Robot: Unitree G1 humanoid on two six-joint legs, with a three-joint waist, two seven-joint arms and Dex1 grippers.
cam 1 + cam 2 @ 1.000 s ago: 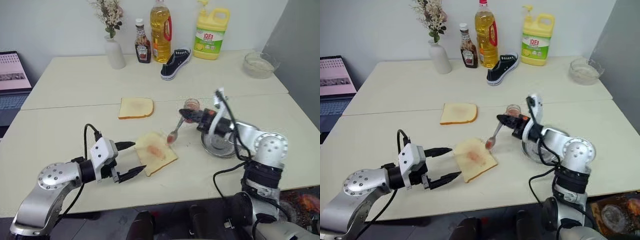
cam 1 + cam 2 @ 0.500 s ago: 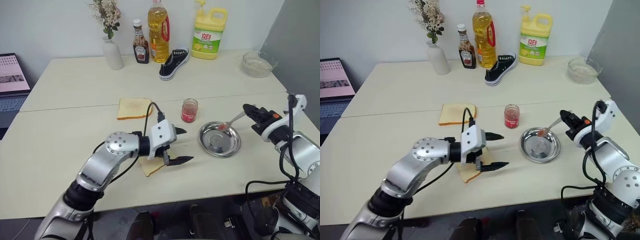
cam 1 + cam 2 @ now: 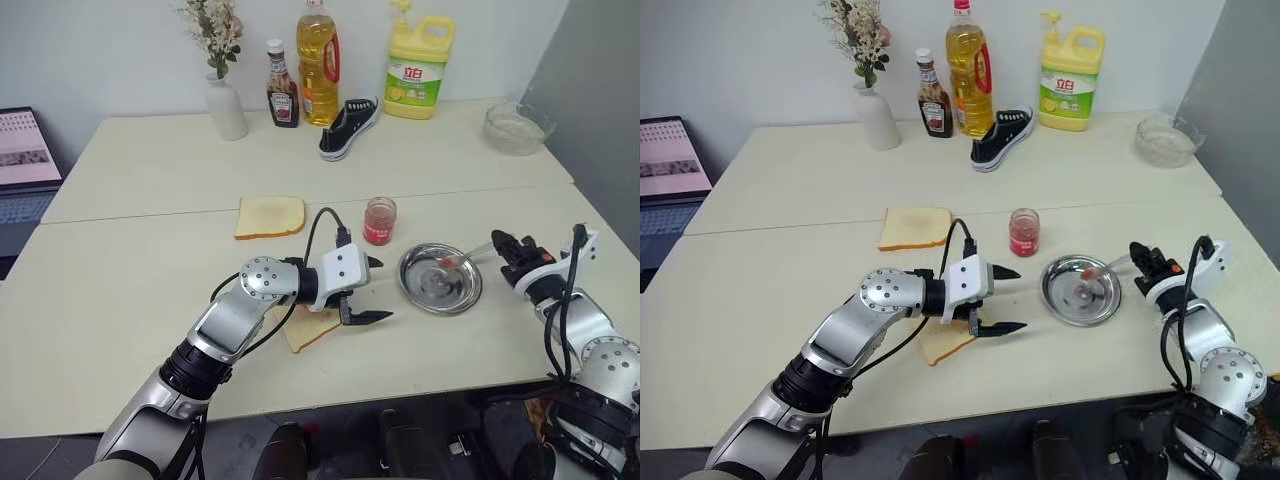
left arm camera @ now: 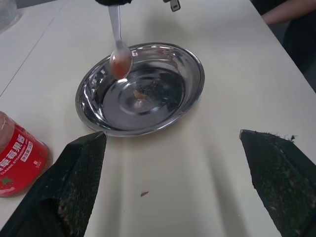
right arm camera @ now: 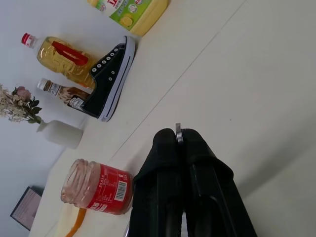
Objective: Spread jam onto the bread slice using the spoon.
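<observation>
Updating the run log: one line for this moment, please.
right tool: shut on spoon | spoon bowl over steel dish | left tool: open, above bread slice

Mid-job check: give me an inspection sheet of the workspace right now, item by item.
Surface: pale table, a few crumbs.
Job's things: bread slice partly under left arm; jam jar uncapped, upright; spoon, red residue on bowl, over steel dish.
Clutter: second bread slice, ketchup bottle, oil bottle, detergent jug, shoe, vase, glass bowl.
Grippers: left tool open, empty; right tool shut on spoon.
Cables: black, on both arms.
Surroundings: laptop at left.
</observation>
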